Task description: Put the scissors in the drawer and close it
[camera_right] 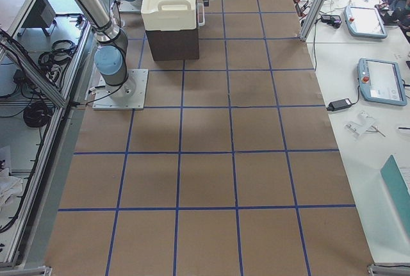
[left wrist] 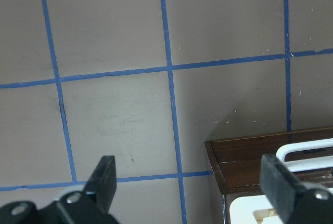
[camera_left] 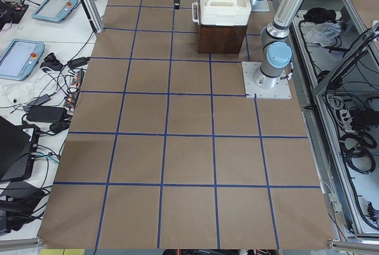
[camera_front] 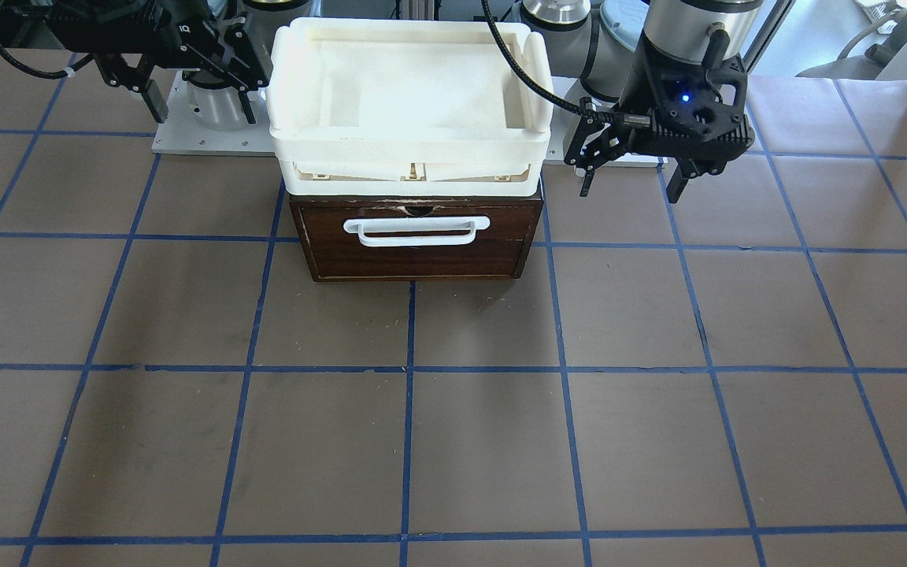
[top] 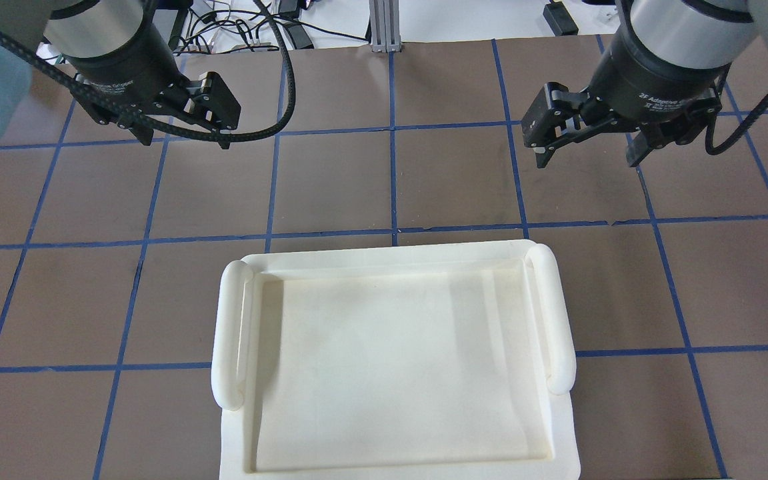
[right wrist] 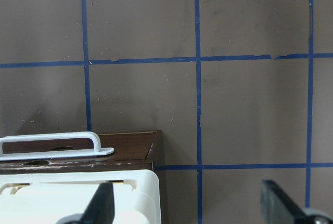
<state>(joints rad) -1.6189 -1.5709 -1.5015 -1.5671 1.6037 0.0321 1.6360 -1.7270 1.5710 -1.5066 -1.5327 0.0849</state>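
Brown paper with a blue tape grid covers the table (camera_front: 453,441); nothing loose shows on it in any view.

Left gripper (left wrist: 188,164): fingers spread wide, nothing between them. It hangs above the table just beside the drawer's corner.

Right gripper (top: 587,148): also spread and holding nothing, off the opposite corner. Both point down, apart from the drawer.

Drawer (camera_front: 418,252): dark front looks pushed fully in. Its white handle (camera_front: 418,230) faces away from me, toward the open table. A white tray (camera_front: 410,146) sits on top and overhangs the front a little; it looks bare inside.

Scissors: I can't find them in any view. They are not on the paper, in the tray or in either gripper. They may be inside the shut drawer, but I can't confirm it.

Risks as I judge them:
- Calling the job done on a shut front alone, with the scissors unseen.
- If I reopen to check, the tray's overhang crowds the handle, and a finger could catch the tray and shove it.
- The unit does not look fastened down. A pull on the handle may drag it along the paper instead of opening it.
- Either gripper swinging inward at the drawer's height would strike the drawer's side.
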